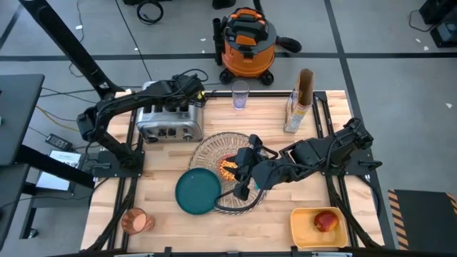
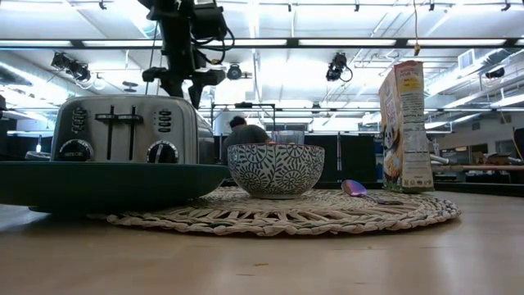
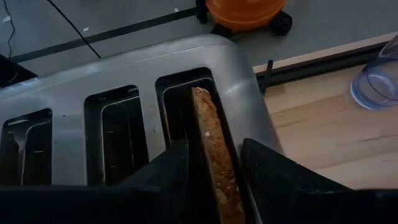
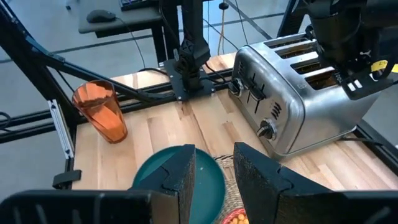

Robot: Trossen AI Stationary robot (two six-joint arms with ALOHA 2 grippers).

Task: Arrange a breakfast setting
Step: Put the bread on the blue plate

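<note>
Brown toast slice (image 3: 211,149) stands upright in an end slot of the chrome four-slot toaster (image 1: 170,121), left gripper (image 3: 214,177) over it, fingers either side of the slice, close but contact unclear. Round woven straw placemat (image 2: 327,215) mid-table holds a patterned bowl (image 2: 275,169) and a small spoon (image 2: 355,188). Dark teal plate (image 1: 198,191) overlaps the mat's edge. Right gripper (image 4: 213,171) hovers over mat and plate, jaws slightly apart, empty. Amber-orange cup (image 1: 134,220) at the near left corner; red apple (image 1: 325,221) in the yellow square tub (image 1: 303,225).

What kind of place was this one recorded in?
Most likely a robotics lab or workshop, not a kitchen: the wooden table stands on a bare grey floor with an orange shop vacuum behind it, loose cables around, and industrial ceiling strip lights overhead.
</note>
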